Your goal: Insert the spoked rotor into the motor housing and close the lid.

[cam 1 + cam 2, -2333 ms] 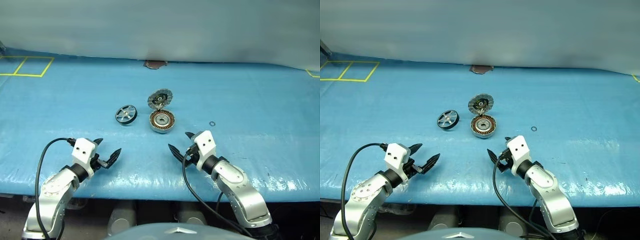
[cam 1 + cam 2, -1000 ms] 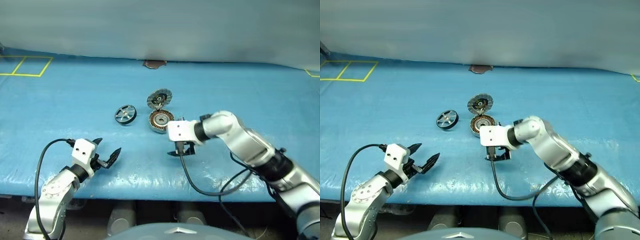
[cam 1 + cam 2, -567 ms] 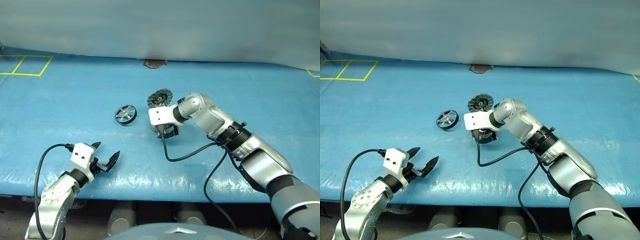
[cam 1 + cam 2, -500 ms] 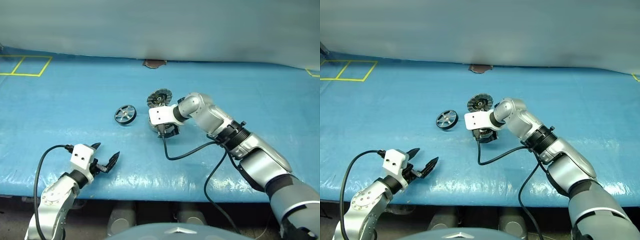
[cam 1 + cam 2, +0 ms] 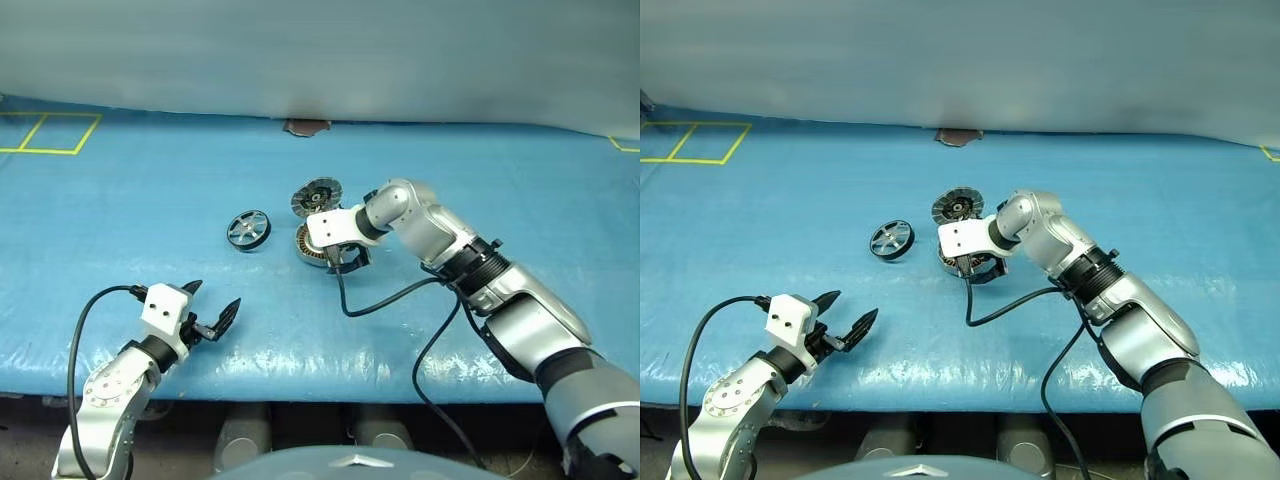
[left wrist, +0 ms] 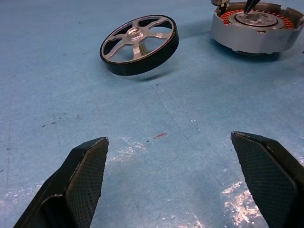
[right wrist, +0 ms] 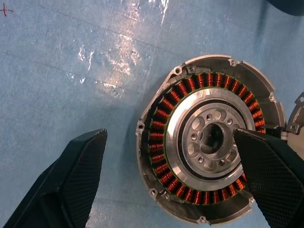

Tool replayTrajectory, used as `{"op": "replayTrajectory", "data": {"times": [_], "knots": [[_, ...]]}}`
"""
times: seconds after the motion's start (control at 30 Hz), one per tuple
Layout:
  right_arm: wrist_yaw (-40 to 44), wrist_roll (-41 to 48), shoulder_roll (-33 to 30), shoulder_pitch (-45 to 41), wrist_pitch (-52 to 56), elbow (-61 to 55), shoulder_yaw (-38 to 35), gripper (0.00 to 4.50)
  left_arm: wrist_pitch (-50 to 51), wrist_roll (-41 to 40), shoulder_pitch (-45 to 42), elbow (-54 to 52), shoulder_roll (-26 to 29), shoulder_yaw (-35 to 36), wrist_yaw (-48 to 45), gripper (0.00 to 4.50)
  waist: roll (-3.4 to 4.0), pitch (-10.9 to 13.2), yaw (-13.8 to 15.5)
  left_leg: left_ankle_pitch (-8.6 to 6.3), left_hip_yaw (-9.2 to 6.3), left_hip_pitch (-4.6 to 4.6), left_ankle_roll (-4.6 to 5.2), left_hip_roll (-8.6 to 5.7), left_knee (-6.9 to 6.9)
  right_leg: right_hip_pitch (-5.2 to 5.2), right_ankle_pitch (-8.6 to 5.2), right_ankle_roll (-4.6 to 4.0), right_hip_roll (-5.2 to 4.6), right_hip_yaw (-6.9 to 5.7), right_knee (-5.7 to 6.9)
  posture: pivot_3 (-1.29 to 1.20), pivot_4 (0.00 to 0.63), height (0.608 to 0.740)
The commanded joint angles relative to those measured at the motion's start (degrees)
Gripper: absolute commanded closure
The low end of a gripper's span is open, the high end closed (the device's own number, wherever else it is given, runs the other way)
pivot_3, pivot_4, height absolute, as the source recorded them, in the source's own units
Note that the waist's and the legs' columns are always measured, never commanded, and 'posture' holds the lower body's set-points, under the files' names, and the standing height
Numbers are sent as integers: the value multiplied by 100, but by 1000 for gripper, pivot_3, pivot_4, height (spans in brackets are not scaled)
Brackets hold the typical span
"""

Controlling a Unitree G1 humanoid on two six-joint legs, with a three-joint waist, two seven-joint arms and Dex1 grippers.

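Right wrist view is looking straight down between the right gripper's [image 7: 168, 185] two black fingers, spread wide and gripping nothing, onto the motor housing [image 7: 209, 137], a round grey cup with copper-coloured windings ringing a silver hub. One finger is sitting over the housing's windings, the other over bare blue table covering [image 7: 71, 71] beside it.

The right arm is reaching across from the robot's right, bent at the elbow, with the gripper pointing steeply downward directly above the housing. The lid [image 5: 316, 194] is standing open just behind the housing, joined at its far edge, segmented face showing.

The spoked rotor [image 6: 139, 43] is lying near the housing on its left, slightly tilted, not touching it, and no gripper is holding it. The left gripper [image 6: 173, 164] is hovering low over the table, well in front of the housing, fingers fully apart and empty, aimed toward the rotor with the left arm tucked close to the body.

A sensible approach would be steadying the housing by its rim without crushing the windings, leaving the hub uncovered, while the rotor gets picked up by its dark rim and lowered level onto the hub.
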Motion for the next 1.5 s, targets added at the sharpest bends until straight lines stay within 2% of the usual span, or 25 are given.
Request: {"op": "replayTrajectory", "data": {"times": [0.03,0.53,0.63,0.8,1.0,1.17,1.3,1.5], "knots": [[48,-55,-41,-30,-97,37,-190,23,-134,21,-6,-143,-31,17,7,0,0,0,0,0,0,1,0,0,-1,0,0,0,0,0,0,0,150,740],[114,-157,251,76,-181,379,-165,23,-157,52,-30,-99,-99,31,39,0,0,-1,-1,0,0,10,0,0,1,8,0,0,1,0,2,0,150,740],[138,-174,239,94,-202,342,-175,609,-168,65,-33,-88,-126,36,41,0,0,-1,0,1,0,12,-1,0,3,10,1,1,1,1,3,0,150,740],[211,-193,168,133,-218,164,-256,2210,-182,76,-28,-70,-150,41,44,0,1,-1,2,1,0,9,-2,0,3,9,1,1,1,1,2,0,150,740],[194,-263,167,113,-254,217,-292,2334,-197,82,-93,-20,-159,18,38,0,1,-1,2,1,0,9,-2,0,-2,7,1,1,1,1,2,0,150,740],[-37,-237,420,243,63,47,-389,2334,-217,91,-116,9,-164,-3,38,0,1,-1,-10,1,0,10,-2,0,-1,8,1,1,2,1,2,0,150,740],[39,-182,619,539,778,-585,-385,2334,-234,96,-85,18,-177,-16,43,0,1,-1,-40,2,0,13,-3,6,-1,7,1,1,8,1,7,0,150,740],[200,-518,494,1001,1606,-1773,33,2334,-249,95,-53,38,-203,-15,63,0,-1,-3,-37,2,-3,15,-3,7,-21,2,-2,-4,10,1,8,0,150,740]]}}
